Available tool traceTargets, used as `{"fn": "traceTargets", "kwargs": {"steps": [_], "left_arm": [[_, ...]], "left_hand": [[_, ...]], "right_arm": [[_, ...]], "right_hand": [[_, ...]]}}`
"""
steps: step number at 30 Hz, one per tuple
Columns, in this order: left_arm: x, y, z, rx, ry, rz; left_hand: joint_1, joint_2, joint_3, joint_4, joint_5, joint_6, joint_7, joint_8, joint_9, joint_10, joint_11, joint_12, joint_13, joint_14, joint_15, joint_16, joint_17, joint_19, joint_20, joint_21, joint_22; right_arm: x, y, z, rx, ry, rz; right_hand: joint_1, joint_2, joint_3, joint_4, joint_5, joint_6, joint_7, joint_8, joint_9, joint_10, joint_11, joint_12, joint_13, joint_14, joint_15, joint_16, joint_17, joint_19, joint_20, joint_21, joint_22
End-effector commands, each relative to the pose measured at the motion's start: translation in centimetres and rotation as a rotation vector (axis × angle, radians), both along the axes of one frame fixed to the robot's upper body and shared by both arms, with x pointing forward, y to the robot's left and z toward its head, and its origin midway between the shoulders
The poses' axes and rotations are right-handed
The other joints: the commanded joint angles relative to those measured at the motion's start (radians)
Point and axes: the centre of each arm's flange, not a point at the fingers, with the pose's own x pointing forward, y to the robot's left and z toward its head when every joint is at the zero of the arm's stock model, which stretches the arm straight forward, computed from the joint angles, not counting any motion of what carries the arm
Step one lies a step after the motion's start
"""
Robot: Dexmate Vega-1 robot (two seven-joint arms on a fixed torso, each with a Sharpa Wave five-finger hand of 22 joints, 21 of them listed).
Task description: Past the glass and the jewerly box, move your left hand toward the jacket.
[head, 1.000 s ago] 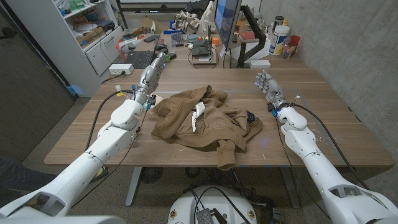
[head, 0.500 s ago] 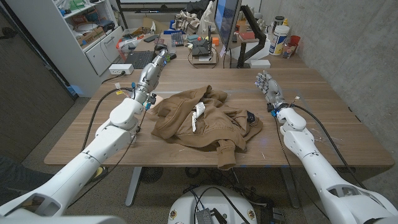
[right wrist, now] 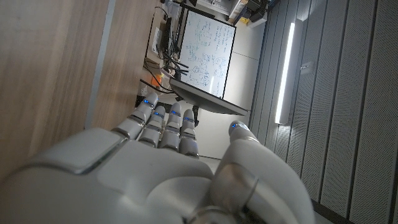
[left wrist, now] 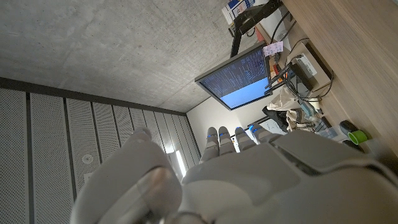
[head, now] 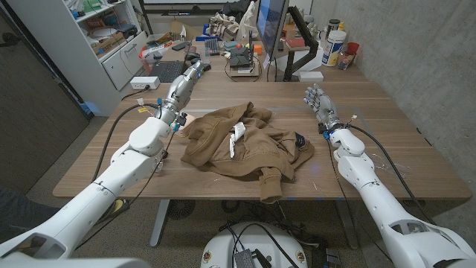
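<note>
Both hands hold nothing, fingers extended: left hand [head: 184, 83] raised just beyond the crumpled brown jacket [head: 242, 141], right hand [head: 320, 104] beside its far sleeve. Dropping carelessly, the left hand could snag folds and drag the cloth.

My left hand [head: 183, 83] reaches toward twelve o'clock, and in my left wrist view its palm side is hidden, so I cannot tell how it lies. A small dark object [head: 299, 138] on the jacket [head: 242, 143], at its three o'clock edge, is too small to identify. The jacket's folds hide whatever lies beneath them.
</note>
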Motion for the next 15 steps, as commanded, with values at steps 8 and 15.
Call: {"fn": "traceTargets", "kwargs": {"steps": [8, 15], "left_arm": [[-2.4, -0.2, 0.4, 0.079, -0.05, 0.012], [-3.0, 0.1, 0.4, 0.097, -0.053, 0.036]], "left_hand": [[0.016, 0.004, 0.001, -0.01, 0.004, 0.009, 0.005, 0.008, 0.004, 0.009, -0.002, 0.005, 0.001, 0.008, 0.003, -0.003, 0.001, -0.004, 0.008, -0.002, 0.003], [0.019, 0.006, 0.001, -0.012, 0.003, 0.012, 0.003, 0.008, 0.004, 0.01, -0.003, 0.005, 0.001, 0.01, 0.003, -0.003, 0.001, -0.004, 0.01, -0.003, 0.004]], "right_arm": [[-0.4, 0.0, -0.2, -0.004, 0.004, -0.01], [-0.5, 0.1, -0.2, -0.003, 0.004, -0.009]], "right_hand": [[0.003, 0.007, 0.002, -0.004, 0.0, 0.011, 0.002, 0.001, 0.0, 0.011, -0.001, -0.001, 0.003, 0.01, 0.0, -0.003, 0.003, 0.008, -0.012, -0.008, 0.006], [0.003, 0.007, 0.001, -0.005, 0.0, 0.013, 0.001, 0.001, 0.0, 0.012, 0.001, -0.001, 0.003, 0.011, 0.001, -0.003, 0.003, 0.009, -0.012, -0.01, 0.006]]}}
